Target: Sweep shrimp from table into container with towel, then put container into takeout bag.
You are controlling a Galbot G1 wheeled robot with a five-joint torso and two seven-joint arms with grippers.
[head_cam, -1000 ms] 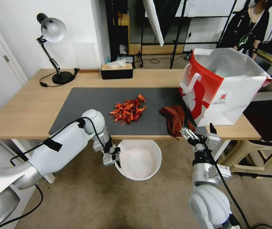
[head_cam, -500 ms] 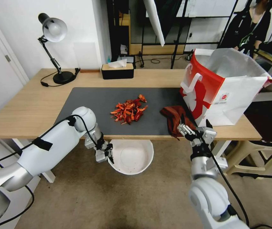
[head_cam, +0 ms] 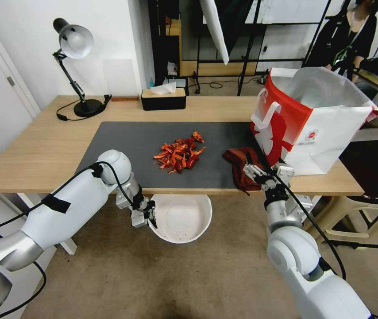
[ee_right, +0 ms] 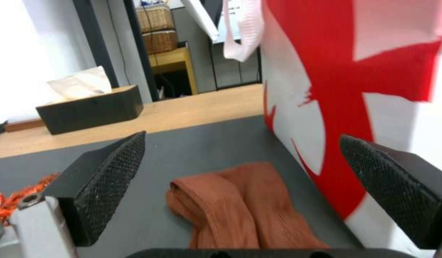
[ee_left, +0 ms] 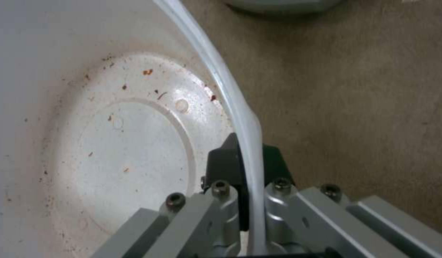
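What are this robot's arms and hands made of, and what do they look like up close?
Both arms are smooth, glossy white shells with rounded ball-like joints and silvery metal sections. Black cables run along the outside, fixed on the left arm with black tape. The left hand and right hand are bare grey metal with visible screws. The right hand's fingers are black wedges with a fine dotted grip texture.

My left gripper clamps the rim of the container. One black fingertip sits inside the wall, the other presses the outside, and the thin white rim runs between them. The container interior is white with a flat round base and scattered small red-brown specks. Beyond the rim lies brown carpeted floor. My silver finger links with their bolts fill the edge nearest the camera.
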